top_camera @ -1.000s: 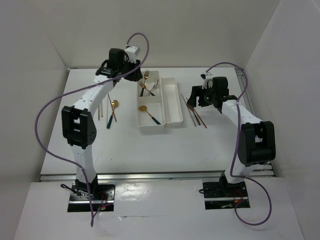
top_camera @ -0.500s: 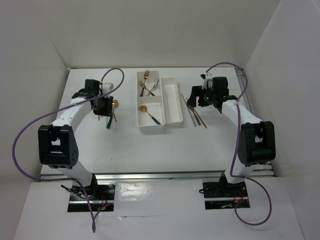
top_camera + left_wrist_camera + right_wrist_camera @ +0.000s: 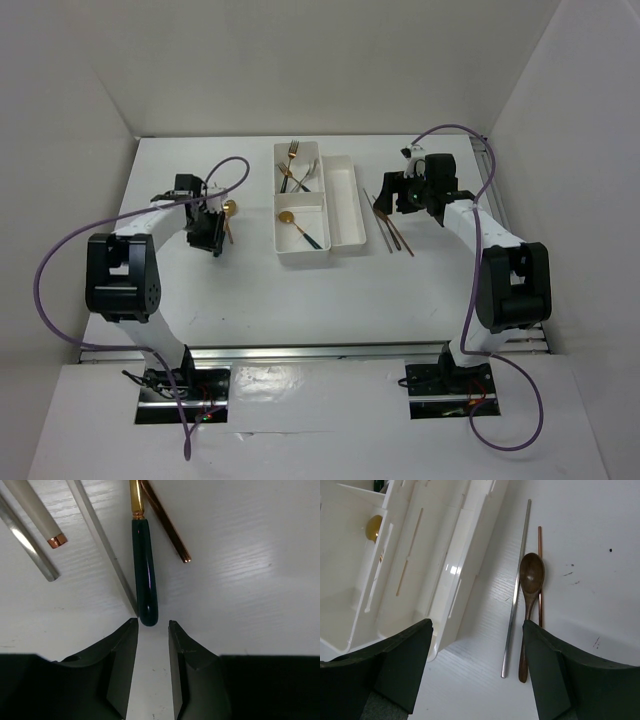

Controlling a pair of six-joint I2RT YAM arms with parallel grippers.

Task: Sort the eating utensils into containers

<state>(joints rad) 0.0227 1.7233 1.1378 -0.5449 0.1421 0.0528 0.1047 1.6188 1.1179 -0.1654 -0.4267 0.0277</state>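
Note:
A gold-headed spoon with a dark teal handle (image 3: pixel 144 570) lies on the table left of the white tray of containers (image 3: pixel 345 215). My left gripper (image 3: pixel 152 625) is low over it, open by a narrow gap, and the handle's end sits just beyond the fingertips. From above, the left gripper (image 3: pixel 212 240) is at the near end of this spoon (image 3: pixel 226 218). My right gripper (image 3: pixel 477 625) is wide open and holds nothing. It hovers beside the tray's wall (image 3: pixel 455 555) over a silvery chopstick (image 3: pixel 516 580), a brown spoon (image 3: pixel 531 580) and a copper chopstick (image 3: pixel 539 555).
A silvery chopstick (image 3: pixel 102 545), a copper one (image 3: pixel 165 522) and two pale ones (image 3: pixel 37 510) lie beside the teal handle. Gold forks (image 3: pixel 293 168) fill the tray's far bin. A gold spoon (image 3: pixel 300 228) lies in the near bin. White walls enclose the table.
My left arm swung from the tray's far bin to the left and came down over the teal-handled spoon, its jaws narrowing a little. The right arm has not moved.

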